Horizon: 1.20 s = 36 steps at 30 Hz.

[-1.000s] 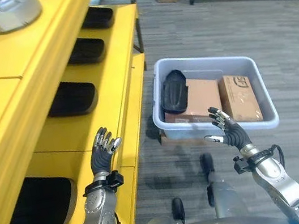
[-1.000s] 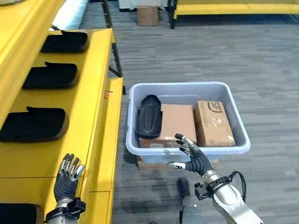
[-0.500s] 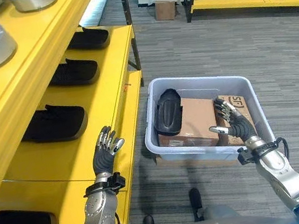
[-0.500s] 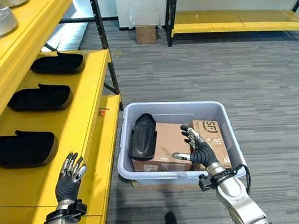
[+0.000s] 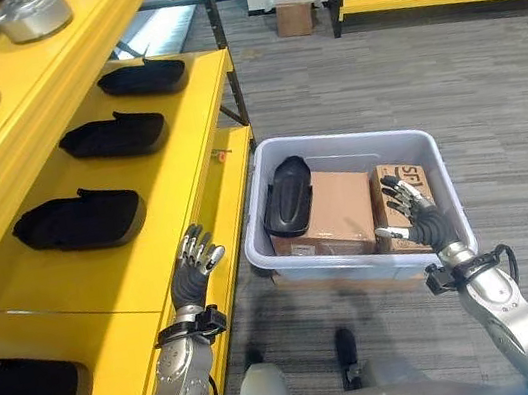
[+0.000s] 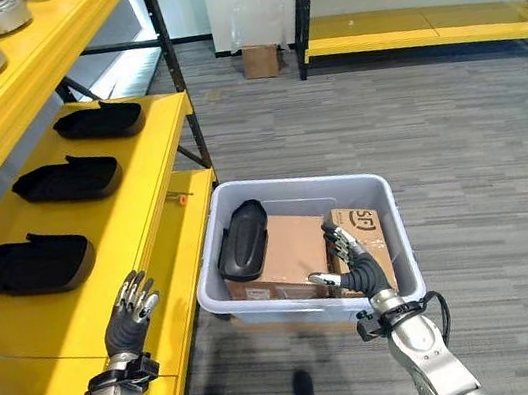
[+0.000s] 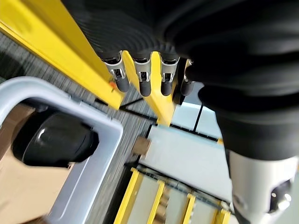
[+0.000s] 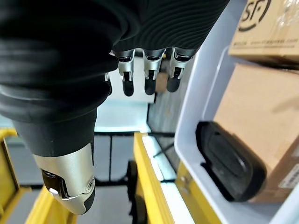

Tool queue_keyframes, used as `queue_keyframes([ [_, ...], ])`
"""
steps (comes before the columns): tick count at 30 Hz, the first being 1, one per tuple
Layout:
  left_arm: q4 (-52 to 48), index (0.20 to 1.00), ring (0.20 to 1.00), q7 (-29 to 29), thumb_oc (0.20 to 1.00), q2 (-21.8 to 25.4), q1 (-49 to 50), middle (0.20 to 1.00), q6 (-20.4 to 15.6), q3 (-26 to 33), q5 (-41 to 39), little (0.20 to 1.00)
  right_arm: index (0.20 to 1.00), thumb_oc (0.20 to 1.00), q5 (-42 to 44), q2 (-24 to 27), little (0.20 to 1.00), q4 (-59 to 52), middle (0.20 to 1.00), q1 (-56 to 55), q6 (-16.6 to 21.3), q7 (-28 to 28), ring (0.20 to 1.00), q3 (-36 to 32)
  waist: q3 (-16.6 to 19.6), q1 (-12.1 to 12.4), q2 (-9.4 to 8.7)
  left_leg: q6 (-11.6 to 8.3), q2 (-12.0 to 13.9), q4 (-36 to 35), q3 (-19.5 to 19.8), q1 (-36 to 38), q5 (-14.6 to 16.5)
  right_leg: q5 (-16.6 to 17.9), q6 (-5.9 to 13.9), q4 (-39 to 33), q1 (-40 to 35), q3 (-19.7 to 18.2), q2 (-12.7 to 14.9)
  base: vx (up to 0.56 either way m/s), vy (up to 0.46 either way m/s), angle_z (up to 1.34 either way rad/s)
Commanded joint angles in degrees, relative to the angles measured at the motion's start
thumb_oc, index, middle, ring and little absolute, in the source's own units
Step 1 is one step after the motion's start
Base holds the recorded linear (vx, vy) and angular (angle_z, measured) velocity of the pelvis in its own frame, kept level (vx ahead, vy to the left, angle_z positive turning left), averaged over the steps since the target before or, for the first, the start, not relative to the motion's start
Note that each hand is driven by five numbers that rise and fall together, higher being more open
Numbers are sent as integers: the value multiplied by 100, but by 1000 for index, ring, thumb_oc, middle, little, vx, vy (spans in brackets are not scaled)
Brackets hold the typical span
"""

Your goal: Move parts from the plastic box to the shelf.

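While hovering over the plastic box (image 6: 390,283) near corner, right hand (image 6: 357,268) empty, fingers loosely spread, away from the black part (image 6: 239,242) propped on cardboard inside. Left hand (image 6: 130,316) relaxed, unladen, beside the shelf (image 6: 151,221).

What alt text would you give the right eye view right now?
The right hand hovers open over the near edge of a grey box on the floor, which holds a black part lying on cardboard cartons. The left hand is open beside a yellow shelf carrying four black parts.
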State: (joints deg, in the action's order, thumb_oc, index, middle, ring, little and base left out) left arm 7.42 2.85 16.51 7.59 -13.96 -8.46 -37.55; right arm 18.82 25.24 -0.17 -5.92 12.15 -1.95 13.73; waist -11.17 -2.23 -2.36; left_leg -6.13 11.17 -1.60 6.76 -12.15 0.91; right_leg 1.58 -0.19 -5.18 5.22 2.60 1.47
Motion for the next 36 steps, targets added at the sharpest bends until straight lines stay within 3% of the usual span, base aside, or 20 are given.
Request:
queue_keyframes([
  [1,-665,1000,1000,-107,1000,211,454,1000,-278,173,70,1000,1000,1000,-132,149,1000,-480,1000,-91,357,-11,1000,-125,294,82,231,107,36,11,-6,541,-552,-399,458,547,-288,-264,389,65,107,-95],
  [7,-751,1000,1000,-107,1000,340,473,1000,-288,187,97,1000,1000,1000,-107,-42,1000,-413,1000,-89,295,-8,1000,7,331,55,243,190,-141,-107,-451,858,-331,-171,644,318,-282,-487,647,70,160,-52],
  [14,-795,1000,1000,8,1000,383,276,1000,-327,173,138,1000,1000,1000,-83,-32,1000,-497,1000,35,241,67,1000,287,213,46,161,215,-146,-99,-737,918,-215,-94,736,281,-120,-640,747,0,33,-14],
  [30,-141,1000,1000,614,1000,335,-1330,1000,-528,-422,676,1000,1000,1000,10,41,1000,-793,1000,92,375,-124,1000,489,-184,-457,268,42,30,-340,-1170,583,-432,109,787,271,660,-881,623,-22,-21,-11],
  [36,803,1000,1000,1115,1000,248,-2212,1000,-569,-508,727,1000,1000,1000,18,113,1000,-956,1000,157,367,-208,1000,631,-432,-650,232,-13,72,-340,-1392,371,-467,210,825,361,1085,-1025,581,-31,-3,-18],
])
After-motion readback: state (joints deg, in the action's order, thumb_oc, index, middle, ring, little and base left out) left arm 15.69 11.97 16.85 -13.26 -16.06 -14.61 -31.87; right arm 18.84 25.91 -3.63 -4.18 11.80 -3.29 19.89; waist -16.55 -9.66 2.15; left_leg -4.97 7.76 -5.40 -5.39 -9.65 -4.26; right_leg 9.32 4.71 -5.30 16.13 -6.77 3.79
